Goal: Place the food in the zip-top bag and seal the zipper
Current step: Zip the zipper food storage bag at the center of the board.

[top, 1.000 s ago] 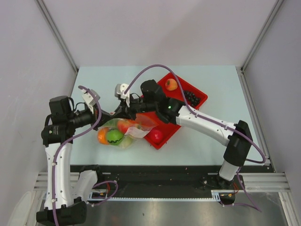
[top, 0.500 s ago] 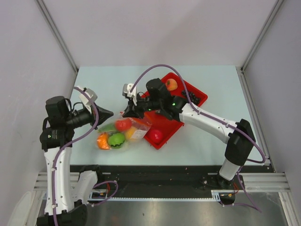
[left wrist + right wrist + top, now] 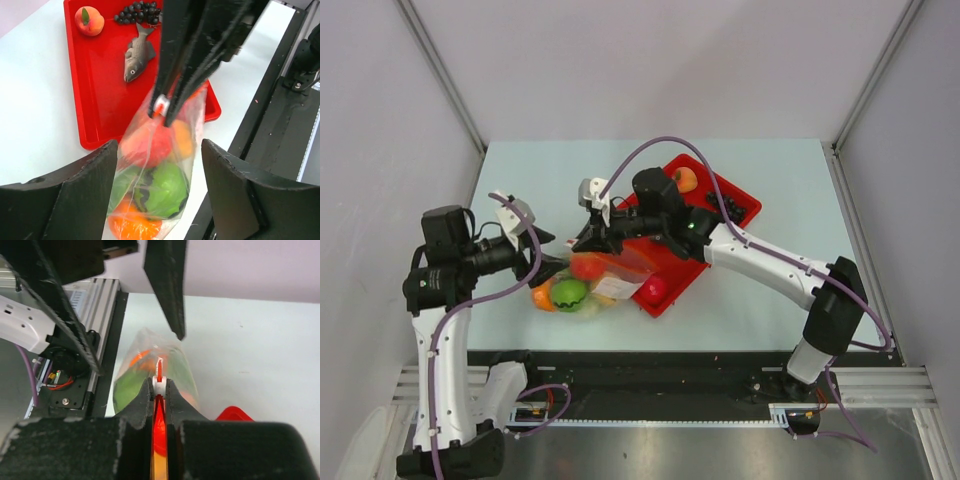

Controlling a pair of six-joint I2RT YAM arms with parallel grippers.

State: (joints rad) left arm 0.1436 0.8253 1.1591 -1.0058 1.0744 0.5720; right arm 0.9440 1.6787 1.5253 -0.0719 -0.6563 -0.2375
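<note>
Grey walls [image 3: 640, 60] on three sides. Pale blue-green bench [image 3: 540, 170], with a black rail along its near edge.

Red tray [image 3: 715, 235] sits right of centre, turned at an angle. On it:
- peach [image 3: 685, 180] in the far corner
- dark grapes [image 3: 730, 207] just beside the peach
- grey fish [image 3: 136, 56] near the grapes, head toward the middle of the tray
- red tomato [image 3: 653, 290] at the near corner

Zip-top bag [image 3: 582, 285] lies against the tray's near-left edge, between the two arms. Seen through the clear plastic from the left wrist:
- a red round piece [image 3: 150, 145]
- an orange [image 3: 182, 142] touching it
- a dark-striped green melon [image 3: 162, 187] below those
- a second orange [image 3: 132, 227] at the bottom end

White label [image 3: 616, 288] is on the bag's upper face, on the tray side. Its print is too small to read. No brand or other writing is legible on the tray, the arms or the food.

Right claw [image 3: 159, 390] is pinched tight on the zipper [image 3: 158, 425]. Its fingertips sit on either side of the small white slider tab [image 3: 159, 385]. The orange-red strip runs back between the fingers. That end of the bag is held up and the filled body sags away below it.

Left claw [image 3: 159, 146] is spread wide and holds nothing. One finger is on each side of the bag's filled lower half. Whether either finger touches the plastic cannot be told.
</note>
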